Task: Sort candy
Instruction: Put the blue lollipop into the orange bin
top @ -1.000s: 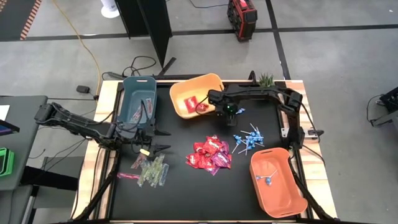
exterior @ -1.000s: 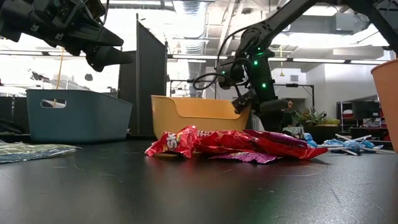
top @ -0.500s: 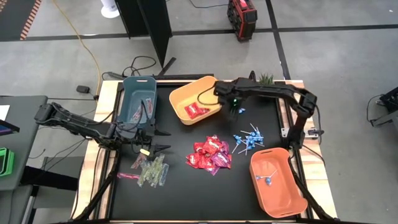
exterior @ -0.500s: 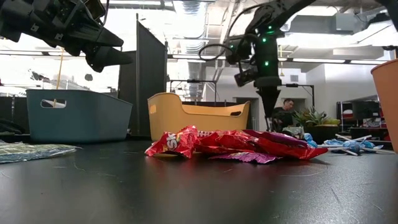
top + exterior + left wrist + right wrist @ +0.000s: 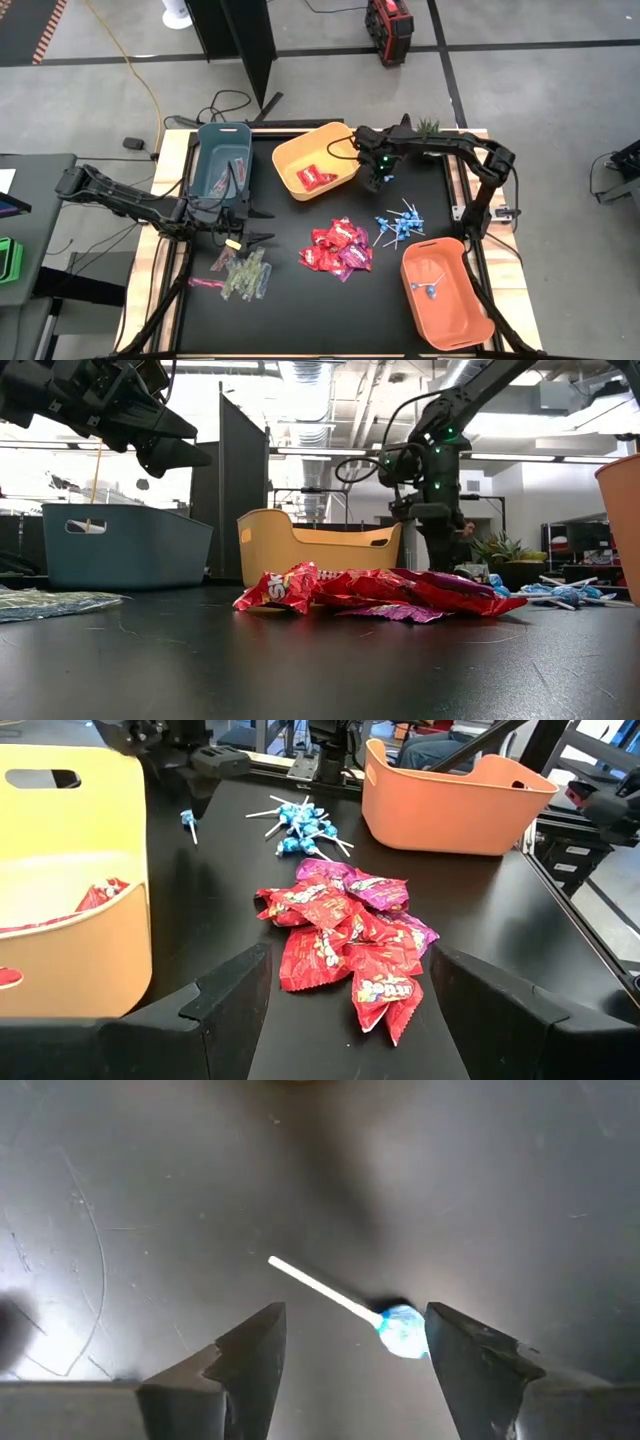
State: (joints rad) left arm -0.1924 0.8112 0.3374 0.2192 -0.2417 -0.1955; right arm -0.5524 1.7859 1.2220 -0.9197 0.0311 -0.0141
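My right gripper (image 5: pixel 379 180) (image 5: pixel 355 1315) is open and points down at the table just right of the yellow bin (image 5: pixel 315 155). Its fingers stand on either side of a single blue lollipop (image 5: pixel 400 1330) that lies flat on the table; I see no touch. The left gripper (image 5: pixel 262 225) (image 5: pixel 350 952) hovers open near the blue bin (image 5: pixel 222 160). Red packets (image 5: pixel 338 247) lie heaped at mid-table, and more red packets (image 5: pixel 317 178) lie in the yellow bin. Lollipops (image 5: pixel 400 225) lie right of the heap. Green stick packets (image 5: pixel 245 275) lie near the table's left edge.
An orange bin (image 5: pixel 445 292) with a few lollipops (image 5: pixel 428 287) stands at the table's near right corner. The blue bin at the far left holds some stick packets. A small green plant (image 5: pixel 428 127) stands at the far edge. Bare black tabletop (image 5: pixel 330 320) lies along the near edge.
The right gripper has turned but has stayed over the single lollipop. A red packet still lies in the yellow bin.
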